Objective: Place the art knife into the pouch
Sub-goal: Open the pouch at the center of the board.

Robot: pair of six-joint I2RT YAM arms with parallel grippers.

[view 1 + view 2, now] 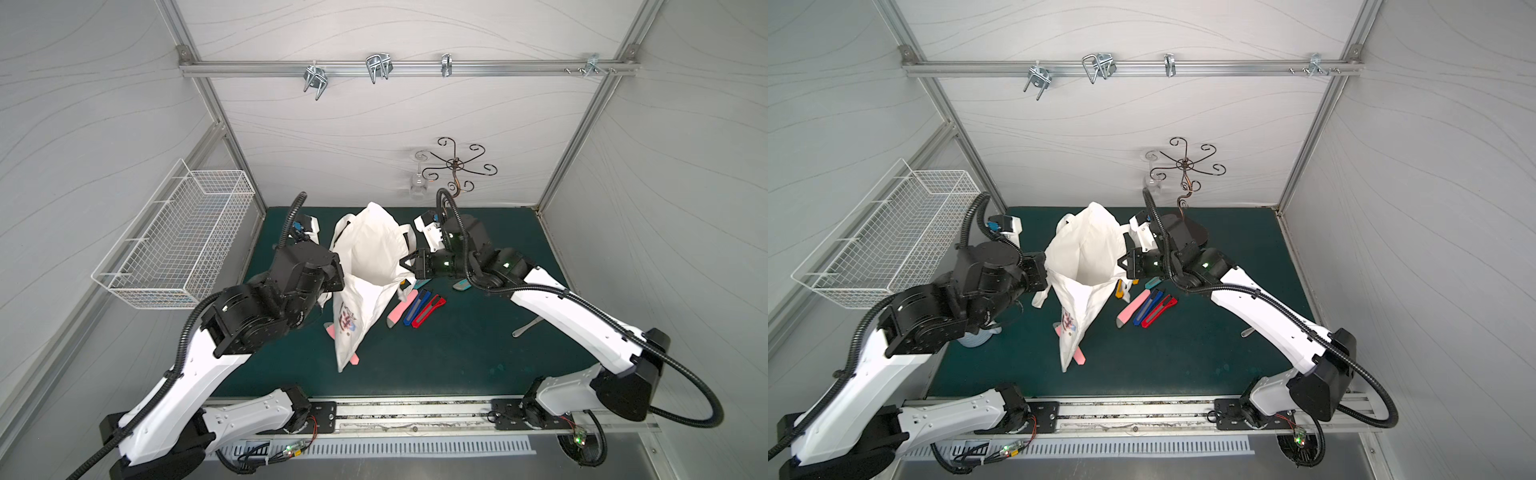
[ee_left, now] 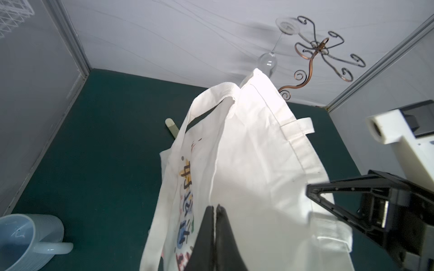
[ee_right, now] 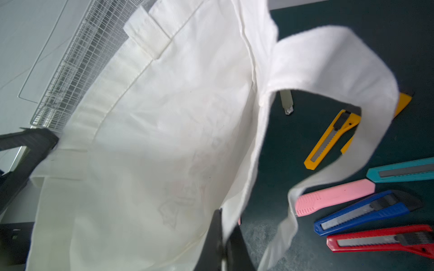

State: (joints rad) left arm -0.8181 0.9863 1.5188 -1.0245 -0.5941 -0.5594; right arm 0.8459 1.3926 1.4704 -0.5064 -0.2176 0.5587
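The dark green mat (image 1: 457, 357) fills the floor of a white-panelled cell, and the pouch (image 1: 370, 249) is at its middle, mouth spread open. The left gripper (image 2: 215, 210) is clamped on one side of the pouch's rim and the right gripper (image 3: 222, 217) on the opposite side. Just beside the pouch, on the right gripper's side, the pink art knife (image 3: 333, 196), blue art knife (image 3: 361, 211) and red art knife (image 3: 380, 239) lie loose side by side.

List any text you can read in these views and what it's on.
Nothing reads cleanly.
The pouch: colourful printed Chinese characters, too skewed and creased to read.
The left arm's black housing: faint white marking, too small.
The art knives: no lettering shows.
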